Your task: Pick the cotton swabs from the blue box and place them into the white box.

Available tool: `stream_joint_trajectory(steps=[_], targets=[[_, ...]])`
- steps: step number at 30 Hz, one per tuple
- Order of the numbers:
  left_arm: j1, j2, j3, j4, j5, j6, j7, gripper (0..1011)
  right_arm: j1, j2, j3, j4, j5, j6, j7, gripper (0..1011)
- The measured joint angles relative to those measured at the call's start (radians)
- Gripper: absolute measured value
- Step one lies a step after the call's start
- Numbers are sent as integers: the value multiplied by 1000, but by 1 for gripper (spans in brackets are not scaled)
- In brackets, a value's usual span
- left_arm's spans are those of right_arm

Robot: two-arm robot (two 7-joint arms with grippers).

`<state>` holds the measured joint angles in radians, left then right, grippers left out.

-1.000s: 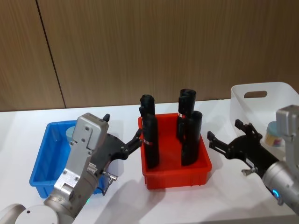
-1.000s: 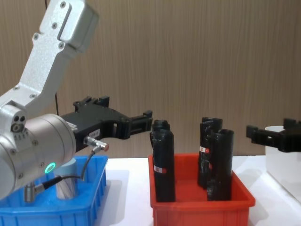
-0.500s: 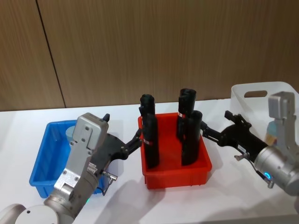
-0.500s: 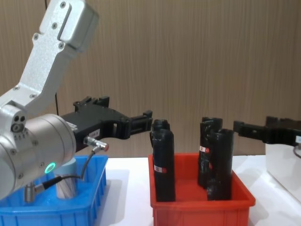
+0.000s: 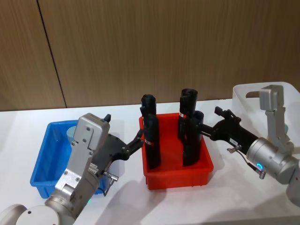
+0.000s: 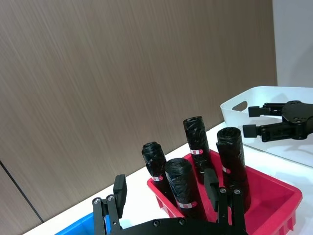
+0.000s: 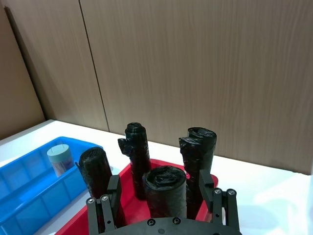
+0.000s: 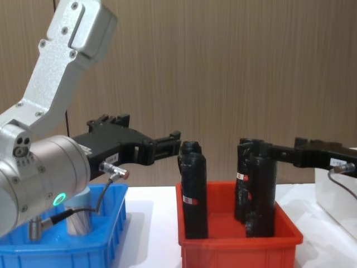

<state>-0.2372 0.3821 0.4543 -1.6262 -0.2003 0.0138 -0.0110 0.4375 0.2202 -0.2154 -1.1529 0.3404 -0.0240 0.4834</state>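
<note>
One tub of cotton swabs (image 5: 71,132) with a pale blue-grey lid stands at the back of the blue box (image 5: 44,161), partly hidden by my left arm. From the chest it shows as a tub (image 8: 81,216) behind the blue box wall (image 8: 109,237). My left gripper (image 5: 137,140) hangs open and empty between the blue box and the red bin, level with the tops of the rolls. My right gripper (image 5: 207,120) is open and empty, reaching over the right side of the red bin beside the black rolls. The white box (image 5: 248,93) stands at the far right behind my right arm.
A red bin (image 5: 176,176) in the middle holds several tall black wrapped rolls (image 5: 151,140) standing upright between the blue box and the white box. A wooden wall closes off the back. Bare white tabletop (image 5: 122,206) lies in front of the bins.
My right gripper has swung left from beside the white box to over the red bin's right-hand rolls. The left arm and the tub have not moved.
</note>
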Motion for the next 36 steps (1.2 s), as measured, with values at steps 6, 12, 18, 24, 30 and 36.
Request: stream_joint_trajectory(steps=[6,12,18,24,30,36], targets=[[0,0,0,0,0,0,0,1000,39,-13,-7,65,-7,-13,30,1002],[0,0,0,0,0,0,0,1000,73,-25,-14,124,-15,-26,52,1002],[0,0,0,0,0,0,0,1000,103,-36,-20,179,-22,-39,69,1002],[0,0,0,0,0,0,0,1000,135,-47,-25,233,-27,-56,79,1002],[0,0,0,0,0,0,0,1000,158,-53,-26,274,-31,-72,84,1002],[0,0,0,0,0,0,0,1000,181,-60,-27,317,-32,-91,90,1002]])
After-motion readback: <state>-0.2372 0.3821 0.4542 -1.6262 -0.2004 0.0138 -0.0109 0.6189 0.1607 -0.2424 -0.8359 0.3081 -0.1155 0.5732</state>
